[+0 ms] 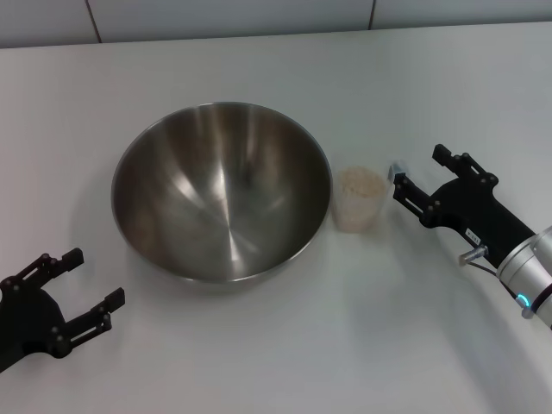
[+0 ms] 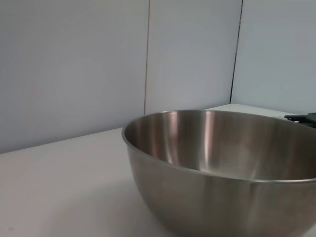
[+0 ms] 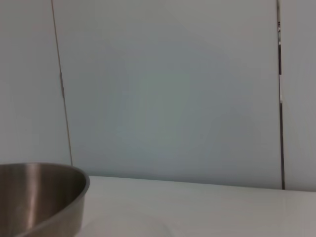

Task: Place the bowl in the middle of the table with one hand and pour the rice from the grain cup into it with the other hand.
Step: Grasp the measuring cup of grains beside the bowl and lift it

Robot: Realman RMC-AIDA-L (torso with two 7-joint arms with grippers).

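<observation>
The steel bowl (image 1: 222, 190) stands upright and empty on the white table (image 1: 276, 362), a little left of centre. Just to its right is the clear grain cup (image 1: 356, 216), upright and filled with beige rice (image 1: 360, 181). My right gripper (image 1: 420, 170) is open just right of the cup, its fingers pointing at it without touching. My left gripper (image 1: 97, 278) is open at the near left, apart from the bowl. The left wrist view shows the bowl (image 2: 222, 168) close up. In the right wrist view the bowl's rim (image 3: 39, 197) shows; the cup's clear top shows faintly at the bottom edge of that view.
Grey wall panels (image 1: 259, 17) rise behind the table's far edge. Bare tabletop lies in front of the bowl and behind it. A dark tip of the right gripper (image 2: 302, 118) shows past the bowl in the left wrist view.
</observation>
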